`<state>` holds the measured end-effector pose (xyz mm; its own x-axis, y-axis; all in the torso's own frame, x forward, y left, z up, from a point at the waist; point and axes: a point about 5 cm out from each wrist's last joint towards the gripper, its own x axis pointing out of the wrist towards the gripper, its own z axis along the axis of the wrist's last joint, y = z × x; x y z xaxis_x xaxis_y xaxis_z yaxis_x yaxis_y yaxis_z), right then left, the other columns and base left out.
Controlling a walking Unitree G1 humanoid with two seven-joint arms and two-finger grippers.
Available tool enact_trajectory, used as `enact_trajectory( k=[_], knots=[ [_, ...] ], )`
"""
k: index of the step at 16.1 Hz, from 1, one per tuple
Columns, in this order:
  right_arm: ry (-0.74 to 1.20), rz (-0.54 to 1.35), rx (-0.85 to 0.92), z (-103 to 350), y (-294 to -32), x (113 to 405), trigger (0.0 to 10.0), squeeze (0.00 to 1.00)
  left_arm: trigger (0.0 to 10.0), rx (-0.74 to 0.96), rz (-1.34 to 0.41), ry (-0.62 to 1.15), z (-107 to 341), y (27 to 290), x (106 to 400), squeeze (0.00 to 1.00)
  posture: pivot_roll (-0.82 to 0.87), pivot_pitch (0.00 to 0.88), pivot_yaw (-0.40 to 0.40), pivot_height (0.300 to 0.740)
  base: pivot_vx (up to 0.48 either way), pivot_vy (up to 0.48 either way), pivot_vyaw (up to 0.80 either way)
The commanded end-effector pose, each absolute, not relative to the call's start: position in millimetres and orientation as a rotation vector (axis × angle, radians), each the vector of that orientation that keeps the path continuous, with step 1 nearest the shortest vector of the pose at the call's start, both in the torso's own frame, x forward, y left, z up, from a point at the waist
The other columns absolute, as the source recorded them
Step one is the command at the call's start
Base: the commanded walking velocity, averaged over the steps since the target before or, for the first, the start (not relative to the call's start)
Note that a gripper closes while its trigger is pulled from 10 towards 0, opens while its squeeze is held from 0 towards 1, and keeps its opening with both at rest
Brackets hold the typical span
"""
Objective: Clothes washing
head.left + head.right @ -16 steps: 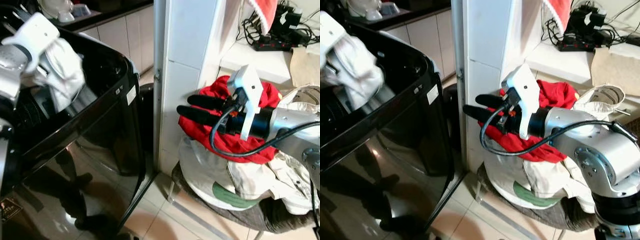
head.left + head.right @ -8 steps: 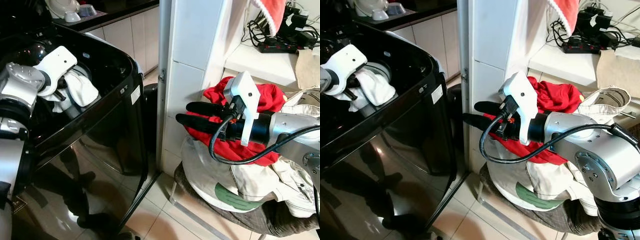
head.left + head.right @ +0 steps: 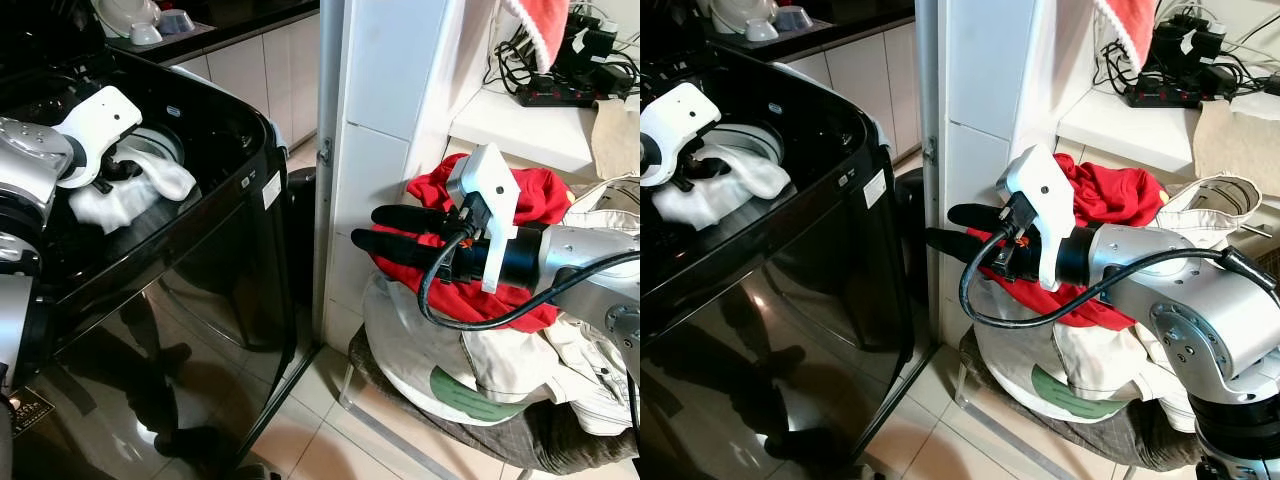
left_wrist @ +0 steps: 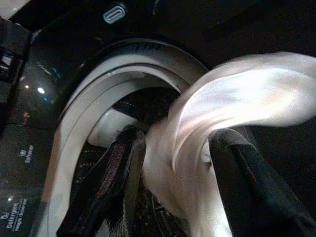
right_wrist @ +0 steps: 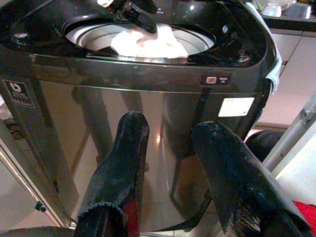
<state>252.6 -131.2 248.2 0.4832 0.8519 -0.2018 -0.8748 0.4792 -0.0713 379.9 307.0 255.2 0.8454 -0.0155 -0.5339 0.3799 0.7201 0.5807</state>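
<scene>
While the white garment hangs at the drum opening, loading judged under way, not finished. Left gripper down inside the mouth of the black top-load washing machine; jaws open around the white cloth, one fold bunched between the two black fingers over the pale drum rim. Garment partly in the drum, partly draped on the rim; release under way.

Right gripper held out in free air between washer and laundry pile, jaws moderately apart, holding nothing, pointing toward the machine.

Left to do, by estimate: drop white piece, then fetch from the heap. Red garment on top, cream and white pieces beneath, all piled on a low seat or basket just beside the white tiled pillar.

Room: pale tiled floor, glossy washer front showing reflections. Surface at upper right carrying a power strip with tangled black cables. Dark kitchen surface behind washer with bowls, white cabinet fronts below.
</scene>
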Motion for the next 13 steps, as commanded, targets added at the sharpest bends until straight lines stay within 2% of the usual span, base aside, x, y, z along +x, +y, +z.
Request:
enact_trajectory(
  k=[1,4,6,7,8,9,10,11,13],
  knots=[
    [0.151,1.058,-0.185,249,-132,254,10.0,0.00,10.0,0.743,-0.235,0.530,259,309,379,1.00,-0.07,0.000,0.036,0.740,0.000,0.000,0.00],
    [0.149,1.045,-0.188,249,-133,255,10.0,0.00,10.0,0.749,-0.209,0.519,263,315,376,1.00,-0.07,0.000,0.036,0.740,0.000,0.000,0.00],
    [0.126,0.921,-0.170,251,-139,268,10.0,0.00,10.0,0.641,-0.248,0.351,273,298,383,1.00,-0.07,0.000,0.042,0.740,0.000,0.000,0.00],
    [0.133,0.824,-0.174,250,-145,278,10.0,0.00,10.0,0.559,-0.306,0.259,275,283,387,0.89,-0.07,0.000,0.042,0.740,0.000,0.000,0.00],
    [0.145,0.771,-0.176,248,-148,283,10.0,0.00,10.0,0.508,-0.341,0.205,274,273,388,0.58,-0.07,0.000,0.046,0.740,0.000,0.000,0.00],
    [0.147,0.677,-0.151,247,-155,290,10.0,0.00,10.0,0.406,-0.391,0.143,264,248,387,0.09,-0.07,0.000,0.049,0.740,0.000,0.000,0.00],
    [0.145,0.610,-0.142,246,-161,294,10.0,0.00,10.0,0.372,-0.455,0.052,256,224,379,0.00,-0.07,0.000,0.047,0.740,0.000,0.000,0.00],
    [0.162,0.532,-0.187,242,-168,299,10.0,0.00,10.0,0.256,-0.479,-0.074,252,195,369,0.00,-0.07,0.000,0.046,0.740,0.000,0.000,0.00],
    [0.194,0.457,-0.229,233,-177,303,10.0,0.00,10.0,0.146,-0.516,-0.216,246,163,349,0.00,-0.08,0.000,0.049,0.740,0.000,0.000,0.00]
  ],
)
